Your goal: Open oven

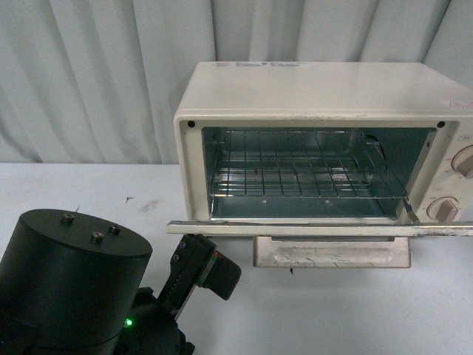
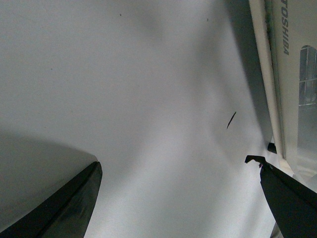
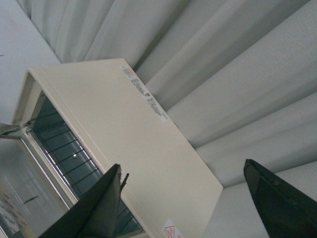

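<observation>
The cream-white oven (image 1: 318,89) stands on the table at the right, its door (image 1: 318,229) dropped down flat. The wire rack (image 1: 303,174) shows inside, and two round knobs (image 1: 464,161) are at the right edge. My left gripper (image 2: 178,171) is open and empty over the table, next to the door's edge (image 2: 267,74); its arm (image 1: 203,277) sits below the door's left corner. My right gripper (image 3: 185,173) is open and empty, raised above the oven's top (image 3: 129,134). It does not show in the front view.
A white table (image 1: 89,192) carries the oven. A pleated grey curtain (image 1: 96,74) hangs behind. A black cylindrical arm base (image 1: 70,274) fills the lower left. The handle sticks out under the door.
</observation>
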Tool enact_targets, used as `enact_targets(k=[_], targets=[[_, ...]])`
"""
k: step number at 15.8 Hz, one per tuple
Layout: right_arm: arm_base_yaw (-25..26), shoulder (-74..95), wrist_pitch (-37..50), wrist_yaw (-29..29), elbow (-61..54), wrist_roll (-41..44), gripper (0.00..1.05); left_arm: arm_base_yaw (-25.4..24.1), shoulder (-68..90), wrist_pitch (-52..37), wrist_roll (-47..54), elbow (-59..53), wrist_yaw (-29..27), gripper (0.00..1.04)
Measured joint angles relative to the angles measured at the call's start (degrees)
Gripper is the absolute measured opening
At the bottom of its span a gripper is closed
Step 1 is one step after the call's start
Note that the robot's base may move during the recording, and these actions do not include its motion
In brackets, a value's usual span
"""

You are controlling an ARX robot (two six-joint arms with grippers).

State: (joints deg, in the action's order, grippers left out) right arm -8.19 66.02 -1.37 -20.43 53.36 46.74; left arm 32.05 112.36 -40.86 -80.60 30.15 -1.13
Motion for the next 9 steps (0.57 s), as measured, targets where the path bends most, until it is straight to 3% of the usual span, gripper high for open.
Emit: enact_targets(k=[3,4,6,7,8,9], targets=[[0.0,0.0,0.0,0.0,0.0,-0.1,1.00,0.0,0.0,0.0,0.0,0.0,0.0,0.98],[0.0,0.0,0.0,0.0,0.0,-0.2,0.97,0.0,0.0,0.0,0.0,0.0,0.0,0.98],[-2.1,-3.4,17.7,18.0,-9.0,-14.3,0.80,0.0,0.0,0.0,0.0,0.0,0.0,0.98],[-1.7,-6.0,22.1,24.0,-14.0,-23.2,0.70,0.0,0.0,0.0,0.0,0.0,0.1,0.98],[0.1,-8.8,26.3,28.2,-19.7,-32.9,0.58,0.0,0.0,0.0,0.0,0.0,0.0,0.98],[1.0,-10.6,28.2,28.3,-23.6,-38.6,0.47,0.0,0.0,0.1,0.0,0.0,-0.1,0.98]])
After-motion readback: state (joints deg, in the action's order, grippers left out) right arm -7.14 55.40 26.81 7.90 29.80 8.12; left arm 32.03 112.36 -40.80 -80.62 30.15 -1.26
